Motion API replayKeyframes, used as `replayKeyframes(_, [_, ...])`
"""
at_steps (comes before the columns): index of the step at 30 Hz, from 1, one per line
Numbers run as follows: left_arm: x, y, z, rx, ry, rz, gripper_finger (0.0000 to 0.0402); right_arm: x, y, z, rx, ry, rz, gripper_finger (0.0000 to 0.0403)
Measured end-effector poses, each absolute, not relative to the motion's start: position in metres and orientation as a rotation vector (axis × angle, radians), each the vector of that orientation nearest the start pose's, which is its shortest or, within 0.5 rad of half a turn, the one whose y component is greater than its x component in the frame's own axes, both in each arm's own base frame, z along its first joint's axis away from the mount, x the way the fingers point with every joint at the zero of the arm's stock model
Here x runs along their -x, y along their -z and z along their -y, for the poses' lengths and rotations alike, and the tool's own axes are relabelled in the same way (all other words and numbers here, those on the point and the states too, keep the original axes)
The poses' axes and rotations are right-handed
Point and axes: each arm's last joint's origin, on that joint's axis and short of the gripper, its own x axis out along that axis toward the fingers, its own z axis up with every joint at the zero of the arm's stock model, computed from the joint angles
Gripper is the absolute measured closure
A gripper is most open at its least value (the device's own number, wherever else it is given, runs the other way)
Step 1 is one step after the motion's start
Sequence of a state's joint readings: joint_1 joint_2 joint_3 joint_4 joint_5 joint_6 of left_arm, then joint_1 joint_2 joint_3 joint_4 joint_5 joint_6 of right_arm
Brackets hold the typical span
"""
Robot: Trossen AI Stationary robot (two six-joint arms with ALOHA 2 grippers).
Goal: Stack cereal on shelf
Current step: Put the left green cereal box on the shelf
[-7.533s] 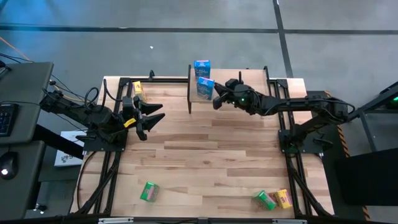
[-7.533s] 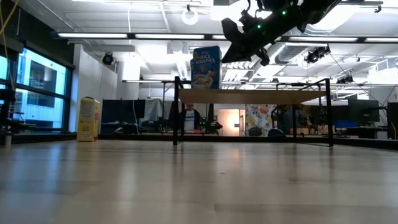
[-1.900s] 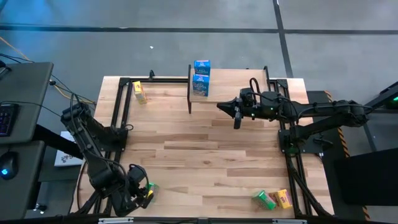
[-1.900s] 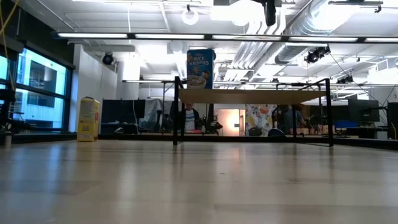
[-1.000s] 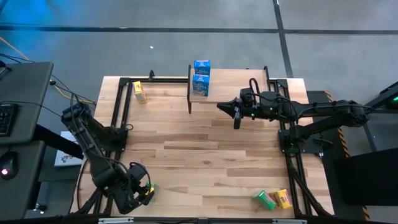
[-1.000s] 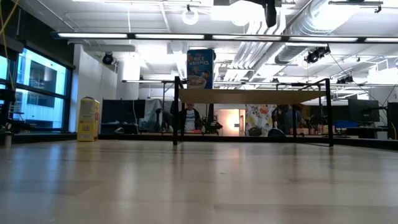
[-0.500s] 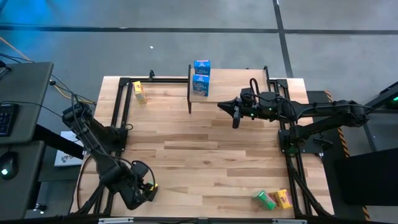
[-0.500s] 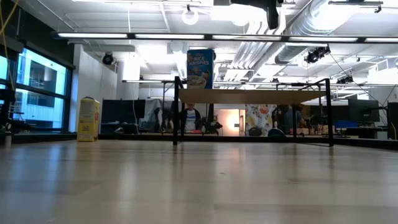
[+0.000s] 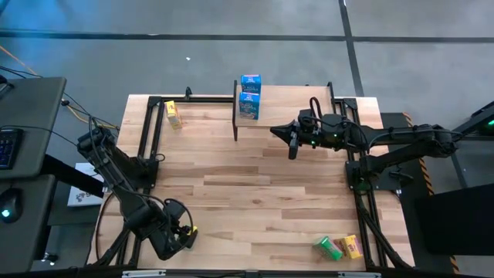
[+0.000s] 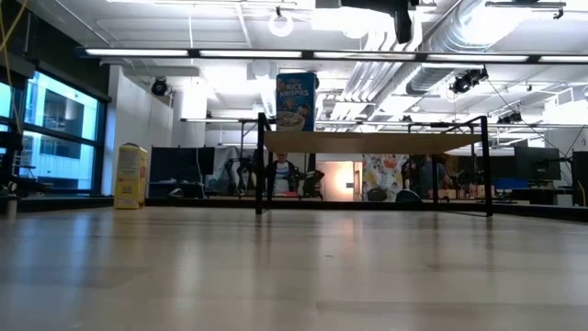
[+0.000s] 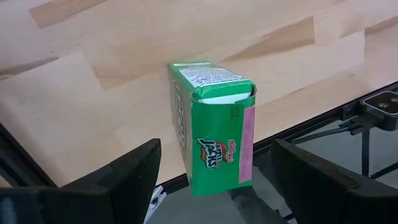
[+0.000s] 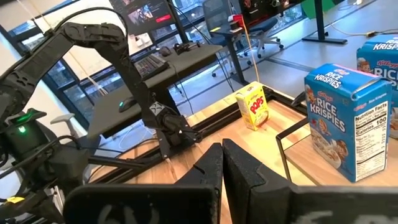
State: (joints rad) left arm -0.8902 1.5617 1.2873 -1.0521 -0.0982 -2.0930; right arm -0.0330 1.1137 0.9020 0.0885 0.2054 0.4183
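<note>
Since about two seconds back the left arm has crept further over the green cereal box at the near-left corner of the table, and from above that box is now mostly hidden under the left gripper (image 9: 182, 235), with a sliver of green still poking out as before; the right arm hasn't budged. In the high view the two blue boxes (image 9: 248, 96) sit on the left end of the shelf (image 9: 297, 108), a yellow box (image 9: 173, 115) stands at the far-left of the table, and another green box (image 9: 327, 248) and yellow box (image 9: 352, 246) lie touching near the front-right edge. The right gripper (image 9: 291, 140) hovers just in front of the shelf, arm stretched in from the right side. The low view shows one blue box (image 10: 296, 100) standing on the shelf's left end and the yellow one (image 10: 131, 176) off to the left on the table; the left gripper isn't in it at all. The left wrist view is the useful one: the green Apple Jacks box (image 11: 213, 127) lies right at the table edge, its end facing the camera, sitting between the spread fingers (image 11: 129, 178) with clear gaps on both sides, so not gripped yet. I'd guess a grab is imminent, making this box three of six. The right wrist view shows that gripper's fingers (image 12: 214, 167) pressed together, holding nothing.
</note>
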Motion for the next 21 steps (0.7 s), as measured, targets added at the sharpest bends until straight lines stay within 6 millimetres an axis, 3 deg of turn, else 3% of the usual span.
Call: replayKeyframes(21, [-0.204, -0.227, 0.244, 1.055, -0.791, -1.306, 0.0106, -0.250, -0.335, 0.015, -0.402, 0.293, -0.068, 0.0402])
